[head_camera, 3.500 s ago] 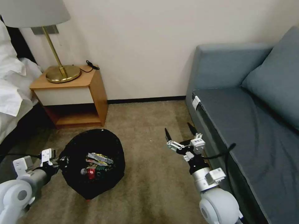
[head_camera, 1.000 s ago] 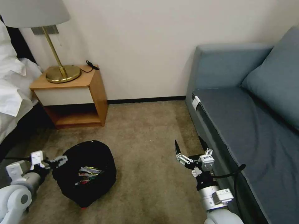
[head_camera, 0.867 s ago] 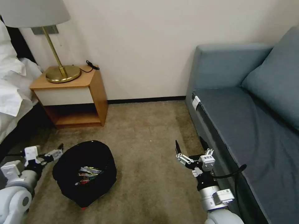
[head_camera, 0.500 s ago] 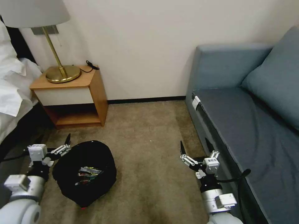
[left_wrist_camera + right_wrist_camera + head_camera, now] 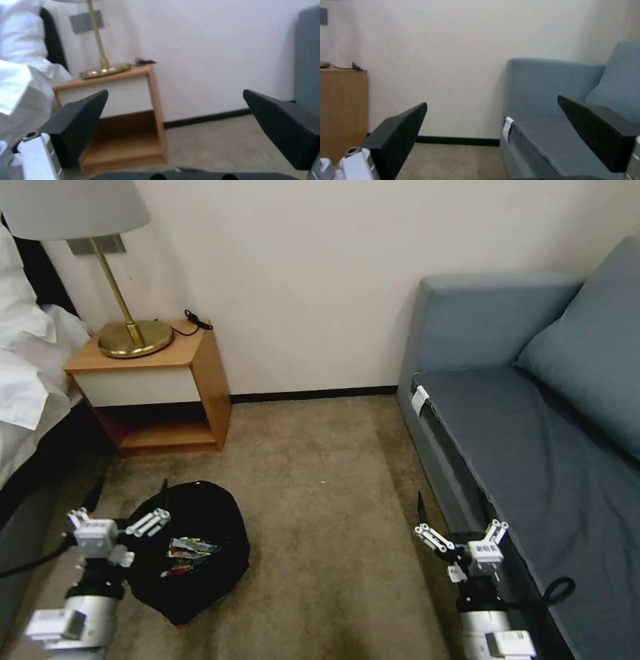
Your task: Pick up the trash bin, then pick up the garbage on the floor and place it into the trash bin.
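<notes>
Inside trash bin (image 5: 200, 580): garbage (image 5: 187, 555) (wrappers).

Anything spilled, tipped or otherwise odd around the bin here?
Nothing stands out. The round black-bagged trash bin sits upright on the brown carpet with wrappers inside. The left gripper and right gripper are open and touch nothing.

Left gripper (image 5: 130, 493): no longer clamped on the trash bin's left rim; fingers now spread, raised just above that rim.
Trash bin (image 5: 200, 580): released; stands nearer and lower on the carpet (image 5: 320, 513) than 3.5 s ago.
Right gripper (image 5: 460, 510): drawn back nearer and rightward, against the sofa (image 5: 533, 447) front.
</notes>
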